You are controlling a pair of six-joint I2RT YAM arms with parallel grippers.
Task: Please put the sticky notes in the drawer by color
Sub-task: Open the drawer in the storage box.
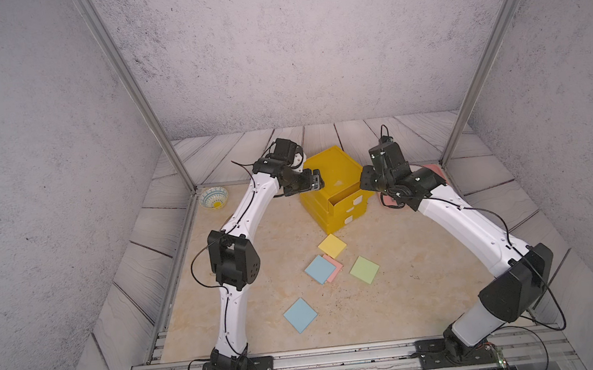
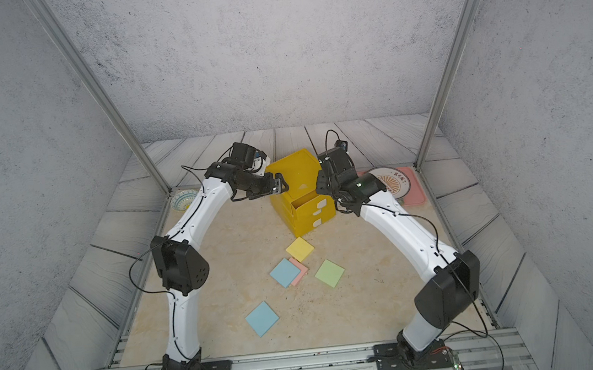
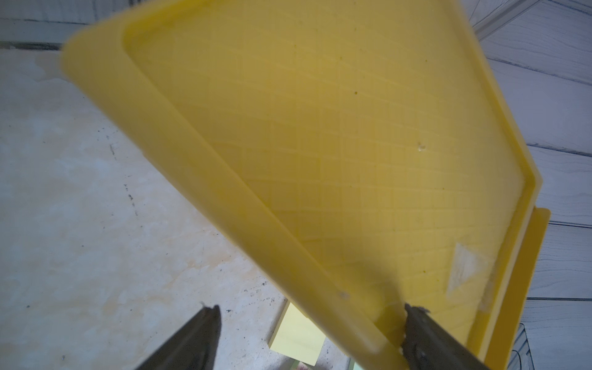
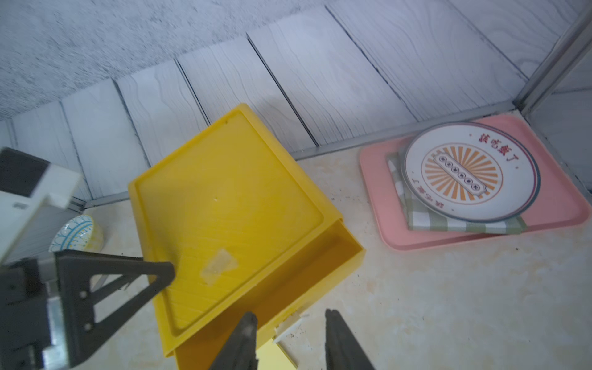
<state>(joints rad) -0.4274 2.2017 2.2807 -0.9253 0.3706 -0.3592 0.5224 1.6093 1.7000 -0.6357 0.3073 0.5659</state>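
Sticky notes loose on the table, top drawer open.
Nearest, a lone blue note (image 1: 300, 315); then blue (image 1: 318, 268) overlapping pink (image 1: 336, 269), green (image 1: 364, 269), yellow (image 1: 332, 245). Behind sits the drawer (image 1: 336, 171): right gripper (image 4: 291, 315) half-spread above its white tab (image 1: 357, 200), left gripper (image 1: 316, 181) spread wide, one finger on top.

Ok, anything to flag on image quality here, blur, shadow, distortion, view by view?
Top views: even, soft light, faint shadows, wide-angle lens splaying the frame posts; sticky notes crisp. Left wrist: the drawer fills the frame, one corner blurred, left gripper dark and soft. Right wrist: plate sharp, right gripper out of focus.
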